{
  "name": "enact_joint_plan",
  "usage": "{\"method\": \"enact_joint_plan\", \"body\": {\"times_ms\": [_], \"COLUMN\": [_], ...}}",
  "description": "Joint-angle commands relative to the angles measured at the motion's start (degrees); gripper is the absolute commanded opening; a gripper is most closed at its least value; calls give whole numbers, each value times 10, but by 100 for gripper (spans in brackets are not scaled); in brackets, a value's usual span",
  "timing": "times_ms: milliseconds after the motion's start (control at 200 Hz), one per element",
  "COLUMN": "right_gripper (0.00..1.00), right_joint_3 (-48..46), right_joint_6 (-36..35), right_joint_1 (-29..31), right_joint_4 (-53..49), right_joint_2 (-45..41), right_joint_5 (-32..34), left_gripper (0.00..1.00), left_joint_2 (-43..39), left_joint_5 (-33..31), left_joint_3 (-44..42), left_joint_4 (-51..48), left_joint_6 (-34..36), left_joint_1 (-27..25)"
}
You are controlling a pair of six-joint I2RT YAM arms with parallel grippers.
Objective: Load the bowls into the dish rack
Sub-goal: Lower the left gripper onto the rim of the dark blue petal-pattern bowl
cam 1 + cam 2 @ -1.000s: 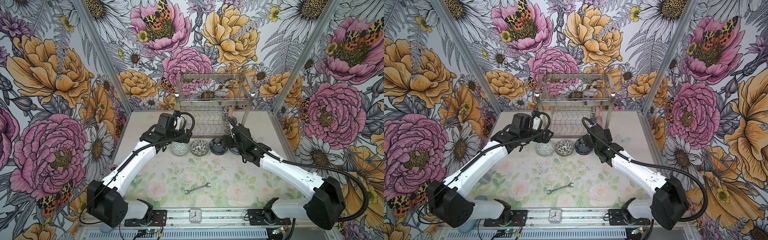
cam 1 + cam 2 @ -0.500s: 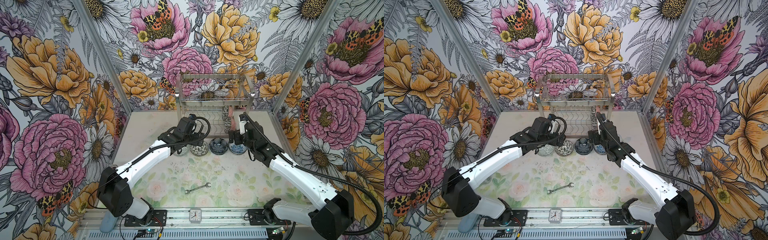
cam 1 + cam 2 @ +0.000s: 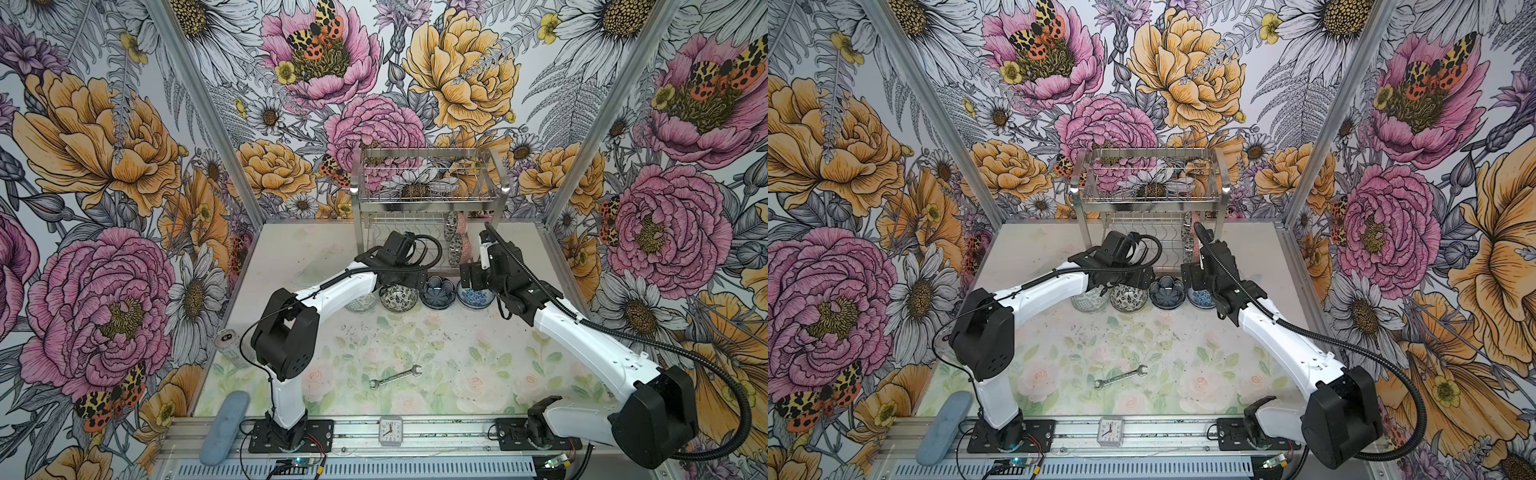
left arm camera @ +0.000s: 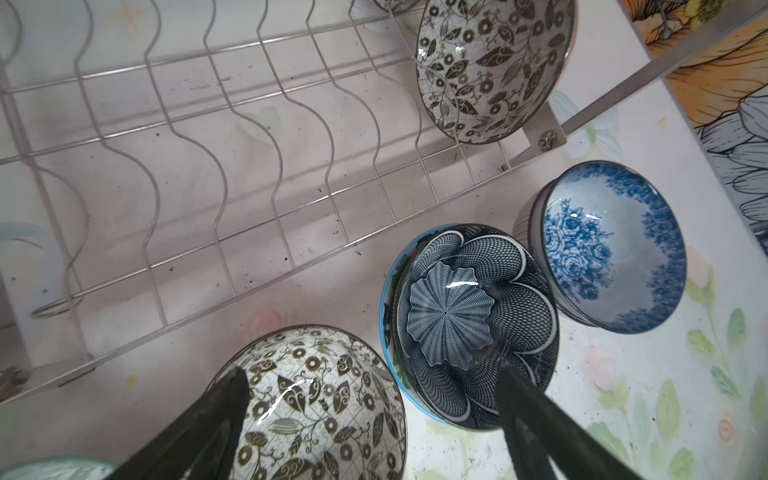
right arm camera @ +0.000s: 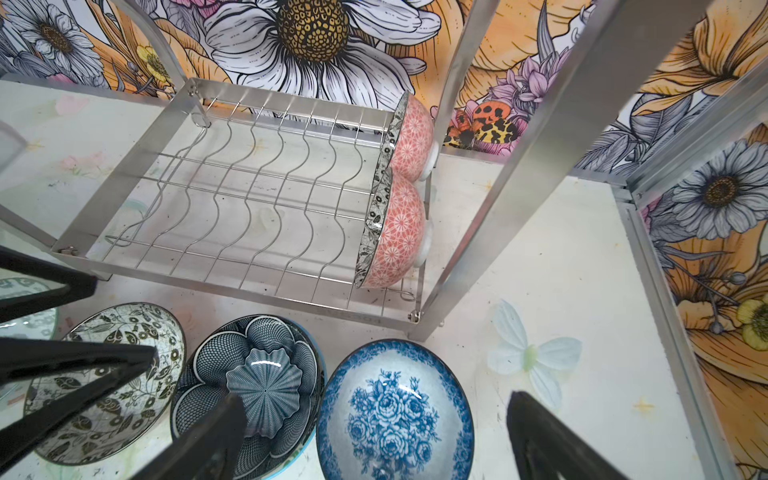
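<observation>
Two pink-backed bowls (image 5: 401, 232) stand on edge in the lower shelf of the dish rack (image 3: 424, 203), in the slots at its right end, one behind the other. The remaining visible bowls sit in a row on the table just in front of the rack.

- A pale green bowl (image 3: 1088, 301) sits before the rack's left leg, partly under my left arm.
- Next is a black-and-white floral bowl (image 4: 316, 407).
- A dark blue petal bowl (image 4: 457, 320) is nested inside a light-blue-rimmed bowl (image 4: 385, 316).
- A blue-white floral bowl (image 5: 390, 411) sits before the rack's right leg, seated in a grey-striped bowl (image 4: 525, 220).

My left claw (image 4: 372, 374) is spread wide and holds nothing. One finger hangs over the black-and-white floral bowl, the other over the dark blue petal bowl.

My right claw (image 5: 374, 399) is spread wide and empty, its fingers either side of the blue-white floral bowl. I cannot tell whether they touch it.

A wrench (image 3: 395, 376) lies well in front of the rack.
</observation>
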Motion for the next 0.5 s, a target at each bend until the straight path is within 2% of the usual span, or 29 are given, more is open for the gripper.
{"method": "enact_joint_plan", "body": {"times_ms": [0, 120, 340, 495], "right_gripper": [100, 100, 99, 99], "right_joint_3": [16, 16, 12, 10], "right_joint_6": [-6, -6, -5, -4], "right_joint_1": [-7, -11, -13, -14], "right_joint_4": [-3, -3, -4, -3], "right_joint_2": [-1, 2, 2, 5], "right_joint_5": [-8, -13, -17, -17], "left_gripper": [89, 77, 47, 39], "left_joint_2": [30, 63, 88, 98], "left_joint_5": [36, 52, 40, 41], "left_joint_3": [25, 42, 57, 63], "left_joint_4": [19, 17, 17, 17], "left_joint_6": [-8, -6, -5, -1], "left_joint_1": [-6, -9, -16, -18]}}
